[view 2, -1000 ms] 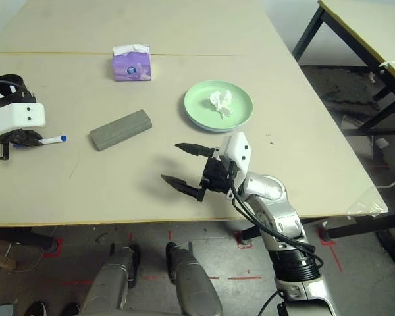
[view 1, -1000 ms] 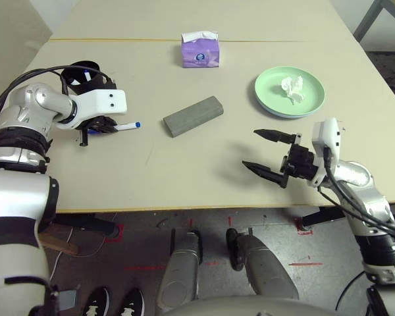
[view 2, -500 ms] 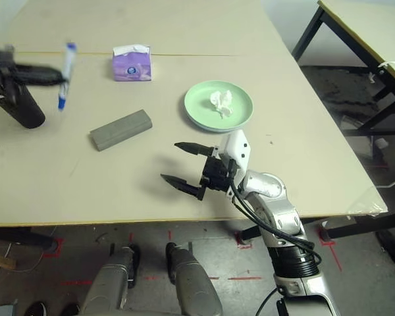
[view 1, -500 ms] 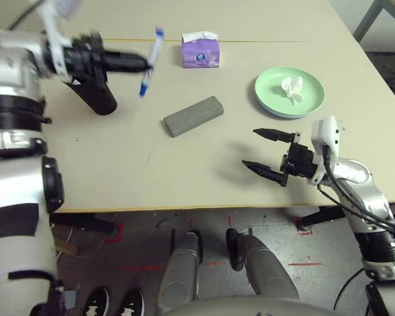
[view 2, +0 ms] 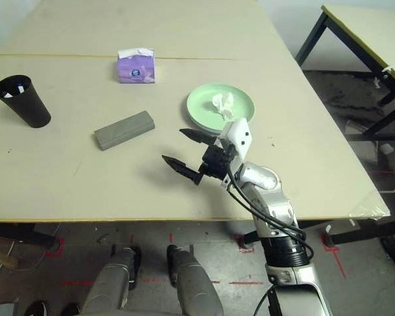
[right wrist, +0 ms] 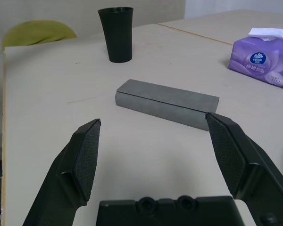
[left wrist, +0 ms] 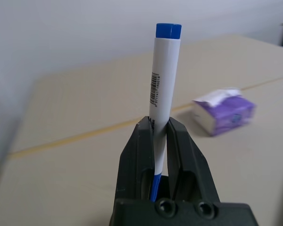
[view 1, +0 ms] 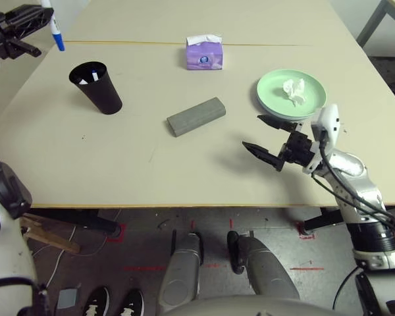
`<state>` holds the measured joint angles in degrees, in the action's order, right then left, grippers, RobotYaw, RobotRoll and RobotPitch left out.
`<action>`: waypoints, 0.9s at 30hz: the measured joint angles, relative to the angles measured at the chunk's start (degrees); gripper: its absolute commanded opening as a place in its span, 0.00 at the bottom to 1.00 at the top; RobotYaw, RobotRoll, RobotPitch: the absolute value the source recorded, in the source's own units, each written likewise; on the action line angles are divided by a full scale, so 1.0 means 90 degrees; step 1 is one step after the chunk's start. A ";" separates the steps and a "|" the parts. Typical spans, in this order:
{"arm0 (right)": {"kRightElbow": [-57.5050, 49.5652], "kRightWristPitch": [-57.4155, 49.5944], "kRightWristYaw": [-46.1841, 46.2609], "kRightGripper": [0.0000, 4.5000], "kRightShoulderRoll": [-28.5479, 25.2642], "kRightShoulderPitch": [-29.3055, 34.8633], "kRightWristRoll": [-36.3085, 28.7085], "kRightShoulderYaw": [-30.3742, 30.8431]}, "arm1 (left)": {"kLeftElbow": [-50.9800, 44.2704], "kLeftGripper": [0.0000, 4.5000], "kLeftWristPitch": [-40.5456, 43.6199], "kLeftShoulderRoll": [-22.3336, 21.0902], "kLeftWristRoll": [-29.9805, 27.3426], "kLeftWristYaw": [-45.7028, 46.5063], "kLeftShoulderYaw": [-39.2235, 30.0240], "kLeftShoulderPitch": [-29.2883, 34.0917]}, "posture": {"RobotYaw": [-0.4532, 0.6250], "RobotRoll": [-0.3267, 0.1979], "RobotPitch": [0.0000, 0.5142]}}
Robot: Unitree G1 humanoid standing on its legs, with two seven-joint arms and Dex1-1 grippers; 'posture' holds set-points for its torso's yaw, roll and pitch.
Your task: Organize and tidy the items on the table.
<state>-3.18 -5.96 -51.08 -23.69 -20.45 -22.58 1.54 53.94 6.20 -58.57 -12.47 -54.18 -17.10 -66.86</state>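
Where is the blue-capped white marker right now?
The blue-capped white marker is clamped in the left tool, raised off the pale beige table at its far left corner, beyond the black cup.

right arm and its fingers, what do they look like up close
The right arm is silver metal with rounded joints, black cables looped along it and a white block at the wrist. Its right gripper has two black fingers tapering to pointed tips, broad flat pads inside, on a black base with two screws.
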 measured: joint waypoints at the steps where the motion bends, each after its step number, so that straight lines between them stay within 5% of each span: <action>1: 0.0000 0.0000 0.0000 1.00 0.0000 0.0003 0.0006 0.0000 | 0.0035 0.06 -0.0142 0.0025 0.0053 0.0068 0.0005 0.0011 | 0.43 0.62 0.40; 12: -0.0109 -0.0015 0.0035 1.00 -0.0118 0.0107 0.0054 -0.0012 | 0.0898 0.06 -0.1157 0.0762 0.0242 0.0805 0.0106 -0.0088 | 0.39 0.62 0.40; 24: -0.0367 -0.0180 0.0127 1.00 -0.0245 0.0356 0.0051 -0.0037 | 0.1378 0.06 -0.1678 0.0858 0.0351 0.1242 0.0127 0.0014 | 0.39 0.62 0.43; 27: -0.0373 -0.0207 0.0124 1.00 -0.0276 0.0355 0.0046 -0.0041 | 0.1419 0.27 -0.1748 0.0858 0.0351 0.1270 0.0125 0.0125 | 0.39 0.62 0.43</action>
<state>-6.54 -7.82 -49.96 -26.18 -17.25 -22.17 1.17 66.72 -9.53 -50.85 -9.31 -42.75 -15.98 -65.74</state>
